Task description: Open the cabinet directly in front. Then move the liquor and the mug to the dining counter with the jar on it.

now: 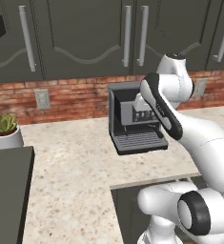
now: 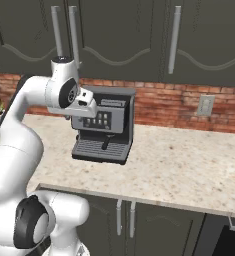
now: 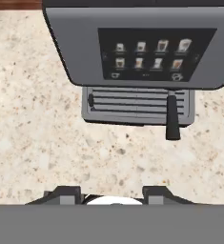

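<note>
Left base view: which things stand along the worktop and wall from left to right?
Potted plant → wall socket → coffee machine → second socket, beside the arm's upper joint.

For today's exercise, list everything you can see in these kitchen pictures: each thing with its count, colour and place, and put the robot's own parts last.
Cabinet: several doors, dark grey, shut, on the wall above the brick.
Handles: long grey vertical bars on those doors.
Brick wall: one, red, behind the worktop.
Sockets: two, pale grey, on the brick.
Worktop: one, beige speckled, below the brick.
Coffee machine: one, grey with a dark screen, on the worktop against the brick.
Plant: one, green in a white pot, worktop's left end.
Base cabinets: dark grey, under the worktop.
Arm: one, white with dark joints.
Gripper: one, dark fingertips apart, empty, above the worktop before the machine.
</note>
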